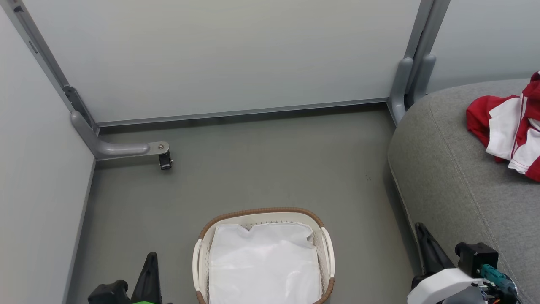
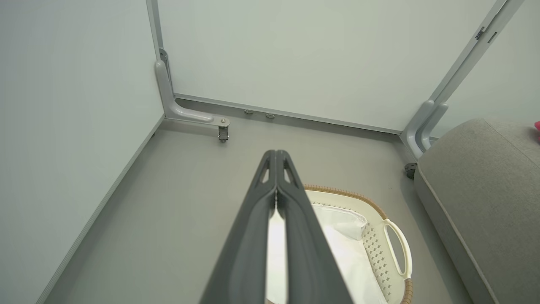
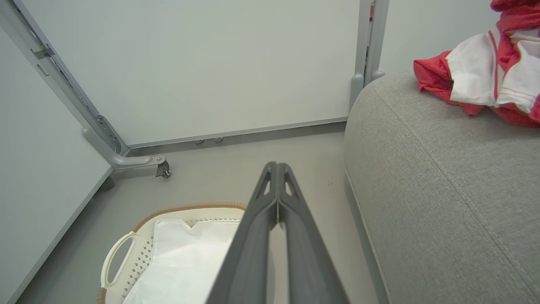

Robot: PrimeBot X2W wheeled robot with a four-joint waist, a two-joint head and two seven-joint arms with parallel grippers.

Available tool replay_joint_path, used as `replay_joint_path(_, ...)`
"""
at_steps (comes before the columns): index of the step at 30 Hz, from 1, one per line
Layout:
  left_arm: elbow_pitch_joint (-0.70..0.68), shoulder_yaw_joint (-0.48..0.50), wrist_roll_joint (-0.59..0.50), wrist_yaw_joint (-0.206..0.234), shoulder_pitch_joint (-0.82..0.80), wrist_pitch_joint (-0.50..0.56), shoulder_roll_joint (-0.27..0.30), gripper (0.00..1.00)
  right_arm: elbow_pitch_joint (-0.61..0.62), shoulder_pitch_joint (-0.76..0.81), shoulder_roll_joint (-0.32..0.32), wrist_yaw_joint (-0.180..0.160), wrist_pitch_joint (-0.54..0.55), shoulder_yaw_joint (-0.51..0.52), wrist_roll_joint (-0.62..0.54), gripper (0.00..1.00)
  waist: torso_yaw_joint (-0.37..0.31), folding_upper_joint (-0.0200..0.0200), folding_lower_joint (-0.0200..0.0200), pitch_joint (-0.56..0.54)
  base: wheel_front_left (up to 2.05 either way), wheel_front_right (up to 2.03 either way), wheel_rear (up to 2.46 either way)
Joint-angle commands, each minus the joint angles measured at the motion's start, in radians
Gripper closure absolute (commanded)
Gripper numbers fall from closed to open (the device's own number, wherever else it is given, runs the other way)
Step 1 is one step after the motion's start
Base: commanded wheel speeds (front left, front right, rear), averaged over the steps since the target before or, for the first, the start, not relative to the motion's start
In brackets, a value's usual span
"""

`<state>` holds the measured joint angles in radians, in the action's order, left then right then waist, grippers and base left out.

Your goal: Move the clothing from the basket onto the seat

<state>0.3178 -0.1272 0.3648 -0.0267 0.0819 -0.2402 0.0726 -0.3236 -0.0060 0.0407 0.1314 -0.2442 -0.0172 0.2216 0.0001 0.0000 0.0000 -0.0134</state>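
Both shut on nothing, fingers pressed flat together: left gripper (image 2: 275, 158) low to the left of the basket (image 1: 261, 210), right gripper (image 3: 277, 169) low to its right, just beside the seat (image 1: 447, 177). Finds the clothing (image 1: 506, 122) already up on the seat, a red-and-white heap lying ahead and to the right of the right gripper, well apart from it and cut by the edge of the head view. No clear long axis to the crumpled pile. Puts the right arm by far the nearer; places the basket and a stretch of floor (image 1: 253, 160) between the left arm and the heap. Shows in the basket a plain white sheet (image 1: 263, 261), flat across the bottom, with no red on it. Looks, by that, like a job finished rather than begun. Between right gripper and pile, just the seat's rounded shoulder; pale wall panels (image 1: 219, 55) and a grey caster foot (image 1: 164, 160) well behind.
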Motion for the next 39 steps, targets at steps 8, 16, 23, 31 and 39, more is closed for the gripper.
replay_joint_path(8,-0.023,0.036,0.161,-0.016,-0.033,0.044,-0.003,1.0,0.024,-0.024,0.004,0.0,0.044,0.019,0.182,1.0,0.0,0.0,0.0,0.001,0.0,0.0,0.0)
replay_joint_path(16,-0.029,0.059,0.283,-0.026,-0.052,0.078,-0.006,1.0,0.032,-0.034,0.005,0.0,0.079,0.031,0.317,1.0,0.0,0.0,0.0,0.002,0.0,0.0,0.0)
replay_joint_path(23,-0.034,0.077,0.38,-0.034,-0.067,0.106,-0.007,1.0,0.038,-0.042,0.005,0.0,0.106,0.041,0.424,1.0,0.0,0.0,0.0,0.003,0.0,0.0,0.0)
replay_joint_path(31,-0.04,0.096,0.483,-0.043,-0.083,0.135,-0.009,1.0,0.043,-0.05,0.006,0.0,0.137,0.052,0.539,1.0,0.0,0.0,0.0,0.004,0.0,0.0,0.0)
replay_joint_path(39,-0.045,0.116,0.58,-0.051,-0.098,0.163,-0.01,1.0,0.049,-0.058,0.007,0.0,0.165,0.063,0.648,1.0,0.0,0.0,0.0,0.005,0.0,0.0,0.0)
